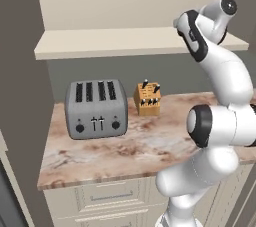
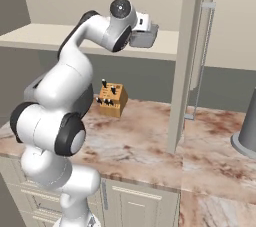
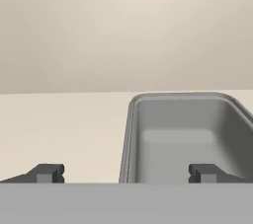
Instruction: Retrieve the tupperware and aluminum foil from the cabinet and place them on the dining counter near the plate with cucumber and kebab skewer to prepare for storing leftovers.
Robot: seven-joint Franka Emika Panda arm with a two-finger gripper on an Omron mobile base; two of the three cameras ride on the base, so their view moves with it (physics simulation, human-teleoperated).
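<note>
I'm looking at a kitchen wall with a cream cabinet whose thick shelf board runs across the upper half of the left base view, above a pink-brown marbled desk. At the left of that view a grey toaster stands on the desk, and just to its right a wooden knife block. Further right, my arm reaches up to the shelf at the upper right.

In the right base view the grey tupperware sits on the shelf board, upper middle of the frame, with the hand right against its left side. In the hand view the tub occupies the lower right, open-topped with a rounded rim, on the pale shelf. The tool is released, jaws spread wide: the left fingertip is outside the tub's left wall, the right one appears to be over its inside. Nothing is gripped yet.

I judge this to be the approach for picking up the tupperware, the first retrieval. Next I'd want to ease forward so the jaws straddle the left wall, then close on it. I can't make out the aluminum foil.
</note>
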